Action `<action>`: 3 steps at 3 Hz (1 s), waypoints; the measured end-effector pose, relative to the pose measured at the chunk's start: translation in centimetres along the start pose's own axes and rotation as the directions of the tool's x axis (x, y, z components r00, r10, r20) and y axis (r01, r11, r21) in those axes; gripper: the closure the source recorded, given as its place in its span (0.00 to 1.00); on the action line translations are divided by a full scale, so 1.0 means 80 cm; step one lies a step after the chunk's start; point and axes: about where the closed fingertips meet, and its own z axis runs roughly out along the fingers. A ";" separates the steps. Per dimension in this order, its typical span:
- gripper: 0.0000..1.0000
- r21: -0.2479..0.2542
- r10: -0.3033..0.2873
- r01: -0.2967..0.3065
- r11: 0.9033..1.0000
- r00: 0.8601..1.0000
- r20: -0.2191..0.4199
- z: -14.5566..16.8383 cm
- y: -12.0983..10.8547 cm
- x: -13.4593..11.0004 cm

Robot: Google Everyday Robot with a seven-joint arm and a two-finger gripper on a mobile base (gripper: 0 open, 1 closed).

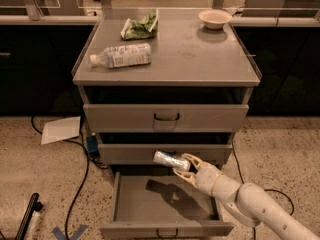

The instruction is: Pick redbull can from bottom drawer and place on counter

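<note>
The redbull can (169, 160) is a small silver can, held on its side in my gripper (184, 168). It hangs above the open bottom drawer (165, 229), level with the front of the middle drawer. My gripper is shut on the can's right end, with my white arm reaching in from the lower right. The can's shadow falls on the drawer floor. The counter (200, 59) is the grey cabinet top above, well over the can.
On the counter lie a plastic bottle (121, 55), a green bag (140, 26) and a white bowl (215, 18). The top drawer (166, 117) and middle drawer (130, 153) are slightly open. Cables and a sheet of paper (61, 130) lie on the floor at left.
</note>
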 end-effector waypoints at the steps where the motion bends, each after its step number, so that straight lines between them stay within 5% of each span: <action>1: 1.00 0.000 0.000 0.000 1.000 1.000 0.000 0.000 0.000 0.000; 2: 1.00 -0.040 -0.009 0.010 0.999 1.000 0.014 -0.006 -0.001 -0.041; 3: 1.00 -0.070 -0.060 0.064 0.995 0.997 0.056 -0.028 -0.006 -0.119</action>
